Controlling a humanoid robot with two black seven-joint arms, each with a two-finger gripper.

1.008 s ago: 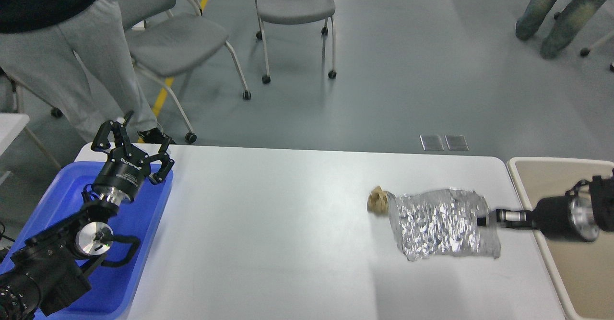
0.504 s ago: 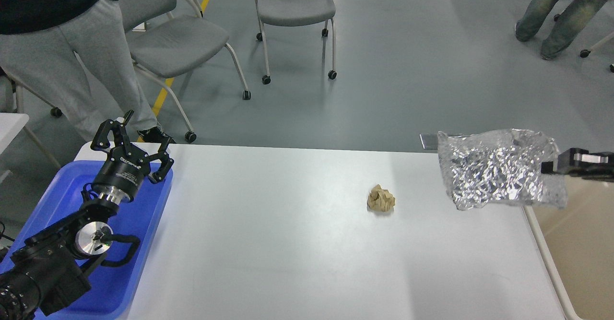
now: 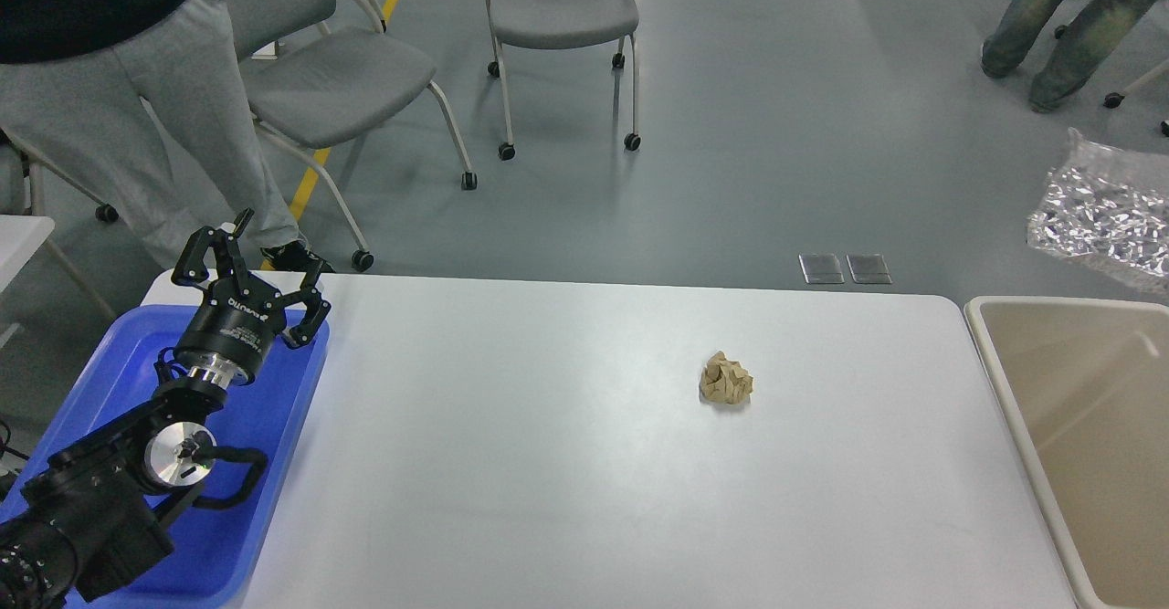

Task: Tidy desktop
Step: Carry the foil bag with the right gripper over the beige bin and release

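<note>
Left end effector [image 3: 258, 273] hangs above the far end of the blue tray [image 3: 274, 463], its two black fingers [image 3: 203, 253] spread wide apart with nothing between them. White lettering runs along the black body just below the fingers, but it is too small and slanted to read with certainty. Behind it the arm comes in from the lower left corner, with a silver round joint cap showing over the tray. The right end effector is out of the head view altogether; only a crumpled silver foil bag [image 3: 1105, 216] shows at the right edge, raised in the air above the far end of the beige bin [image 3: 1005, 381], and what holds it is cut off by the frame. The desk [image 3: 566, 463], a plain white top with rounded corners, fills the lower middle of the view between the tray on its left end and the bin just beside its right end. A small crumpled brown paper ball [image 3: 725, 379] lies alone on the desk, right of centre and well apart from both containers. Beyond the desk stand grey chairs [image 3: 338, 79] on castors, with a person in grey trousers [image 3: 137, 107] near the far left corner, close behind the tray.
</note>
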